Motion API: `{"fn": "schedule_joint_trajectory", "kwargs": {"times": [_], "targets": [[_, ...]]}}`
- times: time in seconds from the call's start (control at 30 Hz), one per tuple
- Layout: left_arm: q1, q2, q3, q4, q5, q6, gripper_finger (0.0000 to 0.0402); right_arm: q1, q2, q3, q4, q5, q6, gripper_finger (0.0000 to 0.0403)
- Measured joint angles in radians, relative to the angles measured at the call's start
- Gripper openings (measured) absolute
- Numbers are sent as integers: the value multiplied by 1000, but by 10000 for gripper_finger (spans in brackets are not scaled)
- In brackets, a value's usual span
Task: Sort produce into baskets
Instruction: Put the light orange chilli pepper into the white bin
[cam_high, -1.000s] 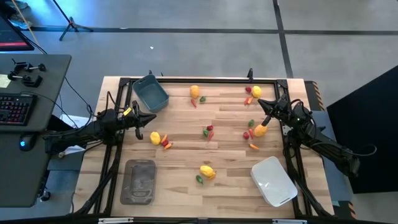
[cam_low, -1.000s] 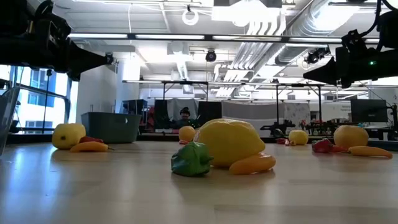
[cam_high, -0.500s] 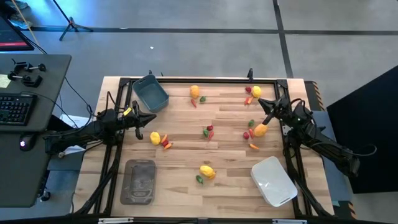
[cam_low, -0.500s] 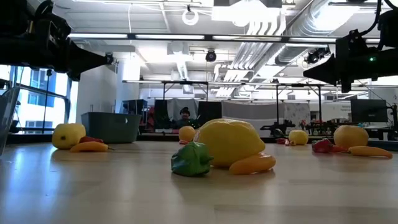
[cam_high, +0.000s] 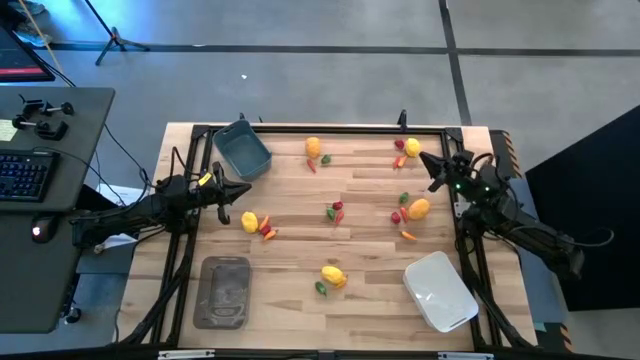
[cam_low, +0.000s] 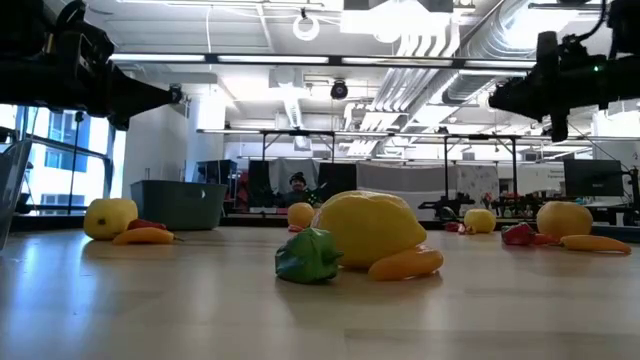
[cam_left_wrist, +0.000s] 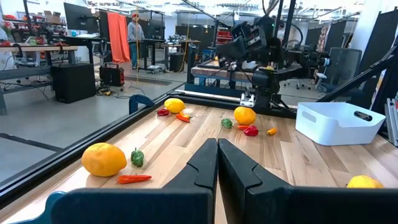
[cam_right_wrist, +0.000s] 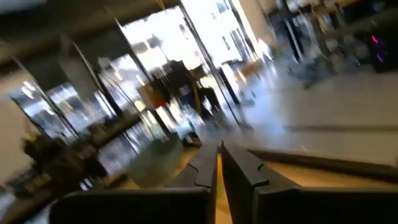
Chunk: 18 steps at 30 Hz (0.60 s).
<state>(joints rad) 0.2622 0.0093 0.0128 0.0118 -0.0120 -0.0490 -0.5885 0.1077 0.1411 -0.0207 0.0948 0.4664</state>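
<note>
Right gripper (cam_high: 428, 163) empty, fingers together, raised — orange round (cam_high: 419, 208) lies on tabletop (cam_high: 360, 290) just nearer the white tub (cam_high: 440, 291). Left gripper (cam_high: 238, 190) together, beside lemon (cam_high: 249, 221).

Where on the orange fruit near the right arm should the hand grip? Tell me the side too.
Grip the orange fruit across its round middle, coming straight down from above. It lies free on the table; red pieces crowd its left side, so set the fingers front-to-back. The right hand hangs closest, probably best placed.

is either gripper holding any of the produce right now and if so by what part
Nothing is held. The left gripper and the right gripper both have their fingers closed together, with no produce between them.
</note>
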Motion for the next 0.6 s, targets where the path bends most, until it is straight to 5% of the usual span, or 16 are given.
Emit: {"fn": "schedule_joint_trajectory", "kwargs": {"times": [0.6], "targets": [[0,0,0,0,0,0,0,32,585,327,-260,53,159,184]]}}
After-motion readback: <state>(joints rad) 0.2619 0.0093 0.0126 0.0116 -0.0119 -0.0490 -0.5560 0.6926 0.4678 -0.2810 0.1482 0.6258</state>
